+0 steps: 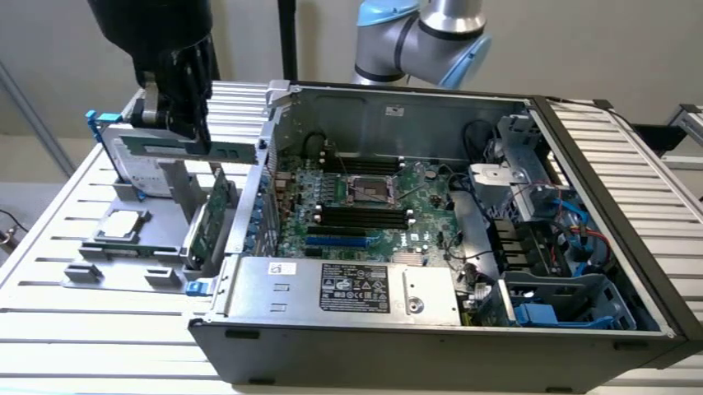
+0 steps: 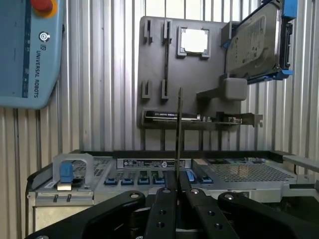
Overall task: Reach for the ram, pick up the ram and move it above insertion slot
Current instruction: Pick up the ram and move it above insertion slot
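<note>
In the exterior view my black gripper (image 1: pixel 181 123) hangs over the grey fixture plate (image 1: pixel 82 276), to the exterior view's left of the open computer case. It is shut on the ram (image 1: pixel 197 150), a long narrow green stick held level and lifted off the plate. The wrist view shows the ram (image 2: pixel 179 134) edge-on as a thin dark blade between my two fingers (image 2: pixel 167 201). The insertion slot (image 1: pixel 357 216) is one of several parallel black sockets on the motherboard inside the case, well to the exterior view's right of the ram.
The fixture plate carries a hard drive (image 1: pixel 137 169), a processor chip (image 1: pixel 121 224) and a wider green expansion card (image 1: pixel 214 214) standing on edge. Inside the case are the power supply (image 1: pixel 351 284), a blue socket (image 1: pixel 335 241) and cables. A teach pendant (image 2: pixel 30 50) lies beside the plate.
</note>
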You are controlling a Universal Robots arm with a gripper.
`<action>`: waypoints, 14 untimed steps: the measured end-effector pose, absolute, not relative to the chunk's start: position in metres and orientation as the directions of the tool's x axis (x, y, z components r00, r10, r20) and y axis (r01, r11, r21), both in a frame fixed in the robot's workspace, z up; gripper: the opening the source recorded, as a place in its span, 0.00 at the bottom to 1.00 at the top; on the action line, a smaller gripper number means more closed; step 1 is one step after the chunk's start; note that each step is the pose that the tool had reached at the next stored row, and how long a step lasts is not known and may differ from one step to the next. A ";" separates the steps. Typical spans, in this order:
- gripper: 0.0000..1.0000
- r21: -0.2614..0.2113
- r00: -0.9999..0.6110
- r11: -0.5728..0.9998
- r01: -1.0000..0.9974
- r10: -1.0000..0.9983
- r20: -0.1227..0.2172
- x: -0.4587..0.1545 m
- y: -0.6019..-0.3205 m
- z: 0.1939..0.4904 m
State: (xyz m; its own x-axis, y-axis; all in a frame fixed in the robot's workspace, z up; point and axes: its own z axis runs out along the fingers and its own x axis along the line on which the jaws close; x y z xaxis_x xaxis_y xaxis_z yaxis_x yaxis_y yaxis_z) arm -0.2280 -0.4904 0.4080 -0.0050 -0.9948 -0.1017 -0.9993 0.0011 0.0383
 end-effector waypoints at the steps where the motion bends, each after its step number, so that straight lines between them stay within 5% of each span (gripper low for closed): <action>1: 0.13 0.038 -0.005 0.001 -0.999 -0.994 -0.105 -0.223 -0.490 0.408; 14: 0.13 0.038 -0.005 0.000 -0.999 -0.992 -0.130 -0.172 -0.486 0.408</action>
State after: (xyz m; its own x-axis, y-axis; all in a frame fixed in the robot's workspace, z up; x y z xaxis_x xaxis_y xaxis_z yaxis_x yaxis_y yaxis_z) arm -0.1716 -0.4857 0.4082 -0.0049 -0.9915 -0.1299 -0.9993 -0.0001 0.0384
